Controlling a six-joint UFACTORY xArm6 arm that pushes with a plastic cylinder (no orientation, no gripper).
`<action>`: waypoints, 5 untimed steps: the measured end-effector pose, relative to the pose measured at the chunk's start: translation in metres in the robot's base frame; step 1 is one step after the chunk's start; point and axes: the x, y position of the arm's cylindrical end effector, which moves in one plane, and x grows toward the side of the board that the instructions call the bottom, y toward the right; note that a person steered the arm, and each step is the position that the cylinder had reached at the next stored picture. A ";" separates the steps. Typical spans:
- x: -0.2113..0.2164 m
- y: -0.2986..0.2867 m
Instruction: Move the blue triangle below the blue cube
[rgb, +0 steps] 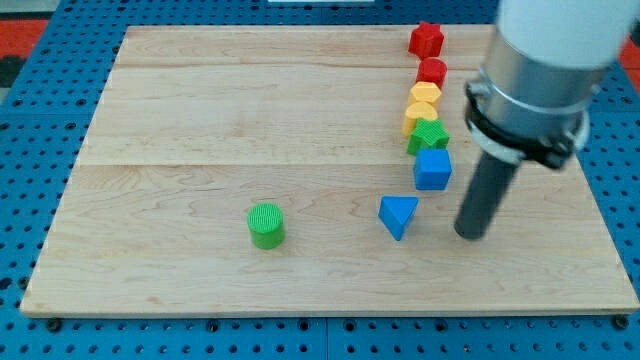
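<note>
The blue triangle (398, 215) lies on the wooden board (200, 120), right of centre and toward the view's bottom. The blue cube (433, 169) sits just above it and a little to its right. My tip (470, 234) rests on the board to the right of the blue triangle, with a small gap between them, and below and right of the blue cube.
A column of blocks runs up from the blue cube: a green block (428, 136), a yellow block (421, 117), a yellow hexagon-like block (424, 96), a red cylinder (432, 71) and a red star (426, 40). A green cylinder (266, 224) stands at lower centre.
</note>
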 end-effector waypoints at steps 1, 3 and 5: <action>0.014 -0.107; -0.014 -0.118; -0.036 -0.082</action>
